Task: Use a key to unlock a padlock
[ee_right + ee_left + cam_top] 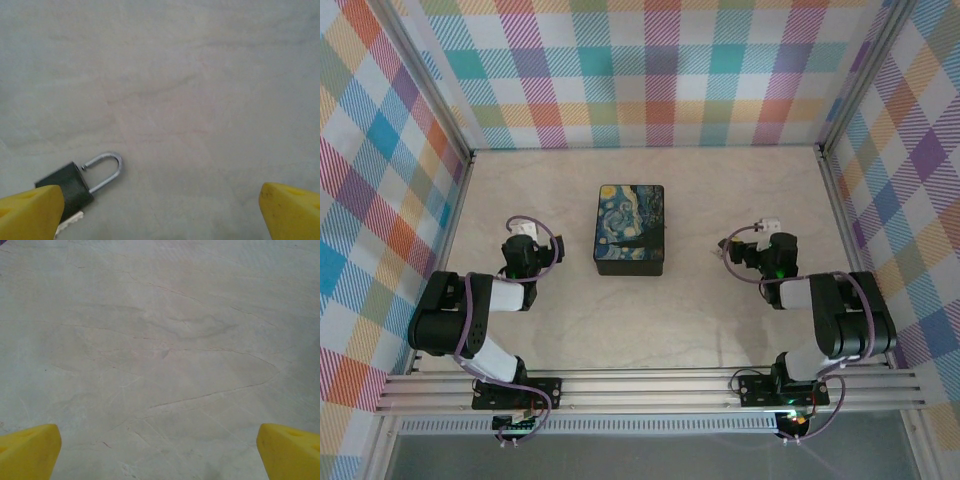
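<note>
Right wrist view: the right tool (160,217) is spread fully wide, its yellow wedge-shaped fingertips (30,212) gripping nothing. By one fingertip lies the padlock (67,186), a dark matte block with a curved silver shackle; I cannot tell if they touch. A sliver of silver-grey metal, the key (70,223), pokes out at the padlock's base. The left tool (160,455) is equally wide and empty above the pale, marble-veined surface (160,340). A black box (630,232) with a painted lid sits between the arms.
</note>
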`<action>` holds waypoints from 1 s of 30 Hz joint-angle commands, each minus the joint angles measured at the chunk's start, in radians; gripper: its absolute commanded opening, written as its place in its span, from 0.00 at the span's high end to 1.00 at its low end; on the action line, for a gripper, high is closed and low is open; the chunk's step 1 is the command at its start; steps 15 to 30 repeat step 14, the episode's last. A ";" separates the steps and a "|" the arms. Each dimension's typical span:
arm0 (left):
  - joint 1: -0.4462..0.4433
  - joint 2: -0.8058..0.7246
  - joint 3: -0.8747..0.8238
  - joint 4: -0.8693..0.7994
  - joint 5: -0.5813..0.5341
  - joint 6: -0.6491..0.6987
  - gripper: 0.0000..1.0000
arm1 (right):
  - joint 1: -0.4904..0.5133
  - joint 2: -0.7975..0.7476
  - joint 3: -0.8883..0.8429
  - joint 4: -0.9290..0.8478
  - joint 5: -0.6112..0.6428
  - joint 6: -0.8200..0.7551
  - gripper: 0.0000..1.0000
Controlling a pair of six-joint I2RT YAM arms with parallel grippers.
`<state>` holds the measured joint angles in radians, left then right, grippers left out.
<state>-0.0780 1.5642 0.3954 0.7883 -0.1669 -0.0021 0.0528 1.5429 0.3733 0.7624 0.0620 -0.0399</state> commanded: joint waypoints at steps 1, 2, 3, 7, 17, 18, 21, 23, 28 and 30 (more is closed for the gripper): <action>-0.006 -0.003 0.020 0.023 -0.010 0.016 0.00 | -0.016 -0.007 0.011 0.121 -0.034 0.030 0.00; -0.007 -0.003 0.021 0.024 -0.011 0.017 0.00 | -0.015 -0.014 0.010 0.110 -0.031 0.032 0.00; -0.007 -0.003 0.021 0.023 -0.010 0.016 0.00 | -0.015 -0.006 0.004 0.137 -0.025 0.034 0.00; -0.006 0.001 0.029 0.013 0.023 0.029 0.00 | -0.015 -0.009 0.017 0.104 -0.015 0.040 0.00; 0.006 0.001 0.034 0.003 0.075 0.035 0.00 | -0.025 -0.011 0.012 0.110 0.082 0.093 0.00; 0.006 0.001 0.034 0.003 0.075 0.035 0.00 | -0.025 -0.011 0.012 0.110 0.082 0.093 0.00; 0.006 0.001 0.034 0.003 0.075 0.035 0.00 | -0.025 -0.011 0.012 0.110 0.082 0.093 0.00; 0.006 0.001 0.034 0.003 0.075 0.035 0.00 | -0.025 -0.011 0.012 0.110 0.082 0.093 0.00; 0.006 0.001 0.034 0.003 0.075 0.035 0.00 | -0.025 -0.011 0.012 0.110 0.082 0.093 0.00; 0.006 0.001 0.034 0.003 0.075 0.035 0.00 | -0.025 -0.011 0.012 0.110 0.082 0.093 0.00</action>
